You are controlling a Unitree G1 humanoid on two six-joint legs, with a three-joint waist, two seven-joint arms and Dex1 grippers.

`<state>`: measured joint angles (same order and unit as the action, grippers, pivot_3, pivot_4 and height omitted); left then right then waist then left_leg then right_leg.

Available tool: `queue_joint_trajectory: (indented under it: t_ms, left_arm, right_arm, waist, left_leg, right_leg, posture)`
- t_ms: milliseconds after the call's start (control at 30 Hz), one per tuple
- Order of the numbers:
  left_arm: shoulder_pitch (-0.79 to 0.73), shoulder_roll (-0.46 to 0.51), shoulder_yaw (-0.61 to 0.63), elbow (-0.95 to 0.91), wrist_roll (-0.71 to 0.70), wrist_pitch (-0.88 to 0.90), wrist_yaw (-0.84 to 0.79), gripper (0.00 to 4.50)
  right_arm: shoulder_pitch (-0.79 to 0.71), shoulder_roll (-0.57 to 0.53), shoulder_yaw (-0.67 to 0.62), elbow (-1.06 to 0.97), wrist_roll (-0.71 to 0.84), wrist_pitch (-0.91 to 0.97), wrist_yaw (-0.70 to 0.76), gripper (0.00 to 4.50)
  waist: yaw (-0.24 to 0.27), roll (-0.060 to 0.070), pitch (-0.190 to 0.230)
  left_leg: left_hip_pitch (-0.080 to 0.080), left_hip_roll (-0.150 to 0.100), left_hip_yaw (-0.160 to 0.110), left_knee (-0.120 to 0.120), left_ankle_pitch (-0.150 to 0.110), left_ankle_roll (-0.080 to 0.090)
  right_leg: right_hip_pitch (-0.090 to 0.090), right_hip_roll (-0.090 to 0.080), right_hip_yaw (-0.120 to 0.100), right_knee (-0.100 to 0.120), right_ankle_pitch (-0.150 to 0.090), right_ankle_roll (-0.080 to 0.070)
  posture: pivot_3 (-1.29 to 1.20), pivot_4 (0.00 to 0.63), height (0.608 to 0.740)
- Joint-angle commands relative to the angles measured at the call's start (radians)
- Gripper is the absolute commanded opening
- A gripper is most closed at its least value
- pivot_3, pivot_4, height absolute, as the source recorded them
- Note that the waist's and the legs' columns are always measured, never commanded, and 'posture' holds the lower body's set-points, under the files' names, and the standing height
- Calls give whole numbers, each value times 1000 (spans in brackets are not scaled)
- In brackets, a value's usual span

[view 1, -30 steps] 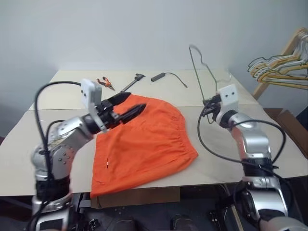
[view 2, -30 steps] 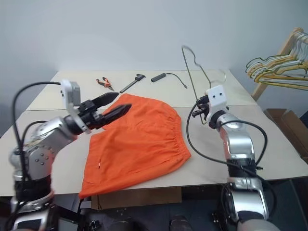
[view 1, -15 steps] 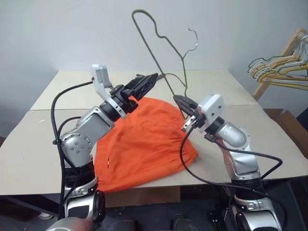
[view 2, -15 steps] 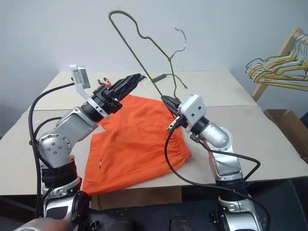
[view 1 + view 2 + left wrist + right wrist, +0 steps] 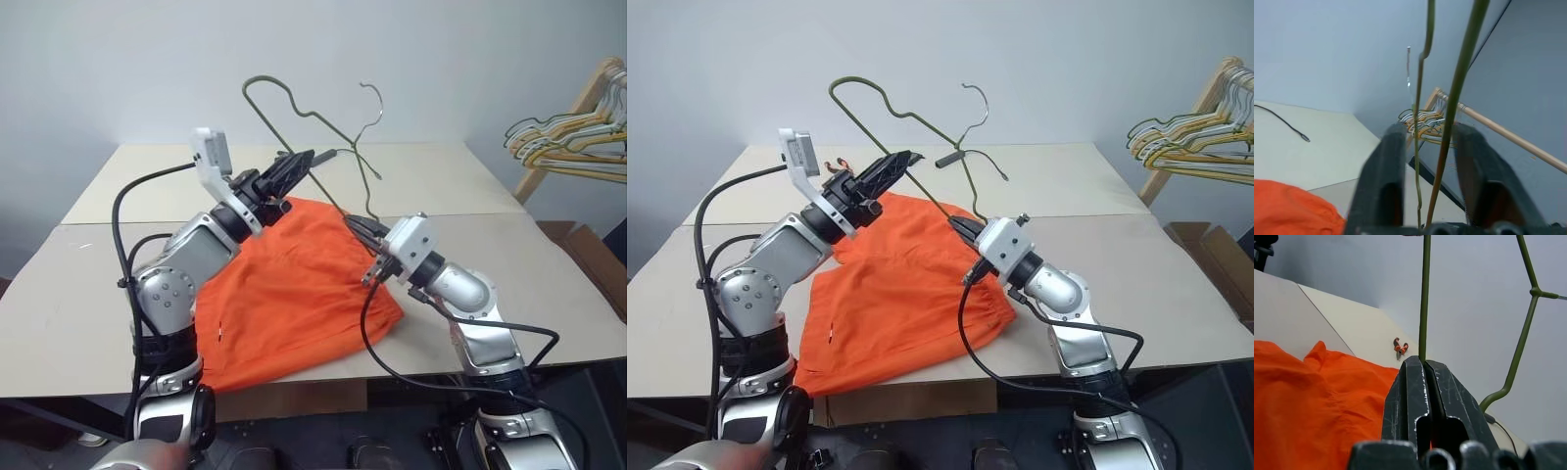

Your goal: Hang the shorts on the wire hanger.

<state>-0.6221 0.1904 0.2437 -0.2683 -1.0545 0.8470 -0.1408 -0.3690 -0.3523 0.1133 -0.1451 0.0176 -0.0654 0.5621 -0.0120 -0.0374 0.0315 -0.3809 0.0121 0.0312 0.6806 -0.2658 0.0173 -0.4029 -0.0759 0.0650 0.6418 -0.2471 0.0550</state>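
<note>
Now | right gripper [image 5: 1423, 363] jaws clamp wire hanger [image 5: 312, 116] | left gripper [image 5: 1427, 161] jaws straddle it

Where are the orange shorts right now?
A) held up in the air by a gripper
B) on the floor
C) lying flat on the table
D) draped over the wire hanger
C: the shorts lie spread on the table, while the wire hanger is held up above them, bare.
</note>
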Motion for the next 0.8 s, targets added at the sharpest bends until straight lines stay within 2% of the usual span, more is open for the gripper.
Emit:
queue_joint_trajectory:
  t_ms: [33, 67, 233, 367, 533, 667, 800]
  left_arm:
    - [-27, -6, -7, 0, 21, -31, 18, 245]
    - [-27, -6, -8, 2, 25, -32, 22, 27]
    - [-14, 3, -15, 2, 54, -52, 7, 27]
    - [2, 22, -34, -11, 98, -91, -40, 0]
    - [11, 48, -21, -2, 138, -148, -112, 0]
    - [13, 132, 54, 27, 89, -164, -235, 0]
    - [33, 244, 147, 71, -48, -137, -490, 0]
  right_arm:
    - [-25, 5, -7, -6, -18, -47, -30, 0]
    - [-26, 6, -6, -5, -20, -49, -31, 0]
    - [-26, -2, 8, -7, -22, -82, -9, 0]
    - [-29, -17, 24, -4, -41, -106, 7, 1059]
    - [-34, -28, 14, -5, -14, -99, 19, 2904]
    - [-59, -69, -64, -66, 201, 174, 107, 4372]
    - [-139, -196, -160, -57, 553, 595, 282, 4468]
  waist:
    - [0, 0, 0]
    - [0, 0, 0]
    - [0, 0, 0]
    - [-2, 0, 0]
    - [-1, 0, 0]
    - [-2, 0, 0]
    - [-3, 0, 0]
  left_leg:
    - [0, 0, 0, 0, 0, 0]
    - [0, 0, 0, 0, 0, 0]
    - [0, 0, 0, 0, 0, 0]
    - [0, 0, 0, 0, 0, 0]
    - [0, 0, 0, 0, 0, 0]
    - [0, 0, 0, 0, 0, 0]
    - [0, 1, 0, 0, 0, 0]
  right_leg:
    - [0, 0, 0, 0, 0, 0]
    - [0, 0, 0, 0, 0, 0]
    - [0, 0, 0, 0, 0, 0]
    - [0, 0, 0, 0, 0, 0]
    - [0, 0, 0, 0, 0, 0]
    - [0, 0, 0, 0, 0, 0]
    - [0, 0, 0, -1, 0, 0]
  posture:
    - [33, 0, 740]
    - [33, 0, 740]
    - [35, 0, 740]
    - [35, 0, 740]
    - [35, 0, 740]
    - [33, 0, 740]
    - [30, 0, 740]
